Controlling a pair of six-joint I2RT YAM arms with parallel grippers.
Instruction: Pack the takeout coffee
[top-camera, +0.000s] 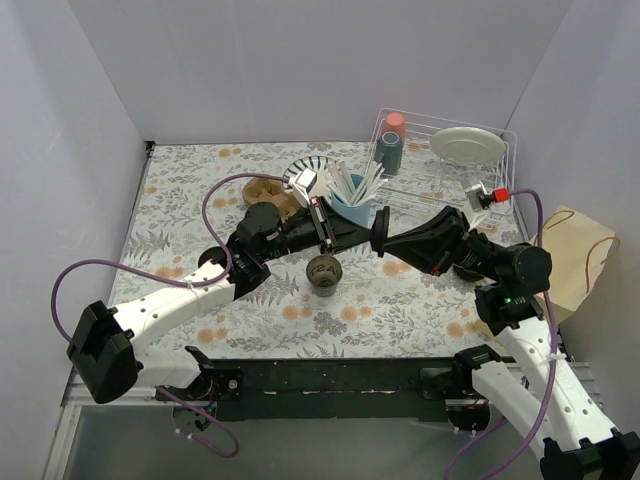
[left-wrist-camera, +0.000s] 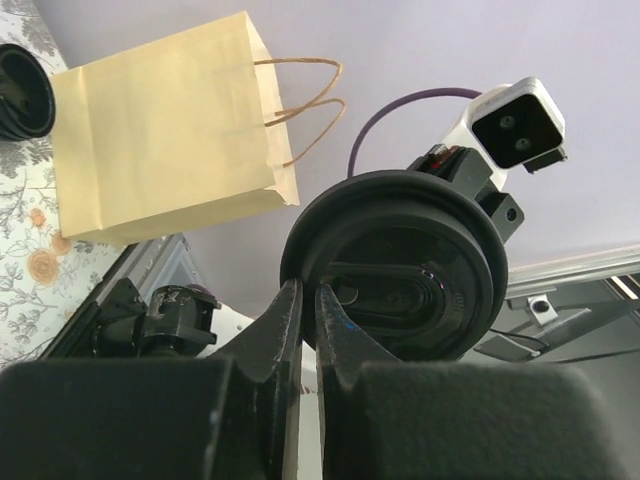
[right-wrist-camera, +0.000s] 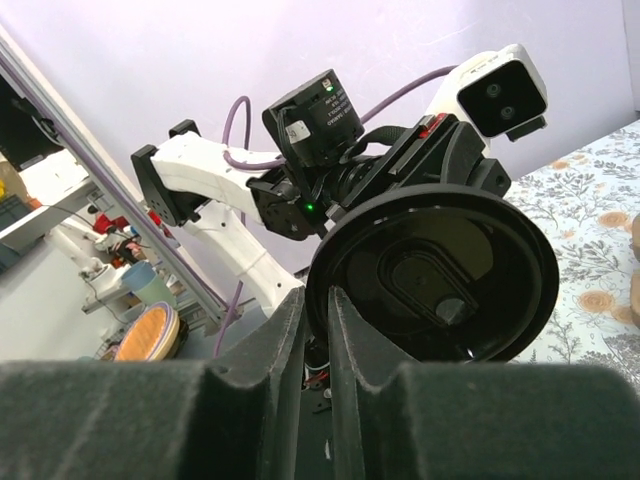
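Note:
A black coffee lid (top-camera: 379, 229) is held edge-on in the air above the middle of the table, between both arms. My left gripper (top-camera: 368, 236) is shut on its rim; in the left wrist view the lid (left-wrist-camera: 400, 265) stands just past the fingertips (left-wrist-camera: 290, 310). My right gripper (top-camera: 392, 243) is shut on the opposite side of the rim; it shows in the right wrist view (right-wrist-camera: 440, 270). An open brown coffee cup (top-camera: 323, 272) stands upright on the table just below and to the left. A tan paper bag (top-camera: 570, 255) with handles stands at the right edge.
A blue holder with stirrers (top-camera: 352, 205) stands just behind the grippers. A striped plate (top-camera: 312, 168) and brown items (top-camera: 268, 195) lie at the back. A wire dish rack (top-camera: 440, 160) holds a plate and cups at the back right. White walls enclose the table.

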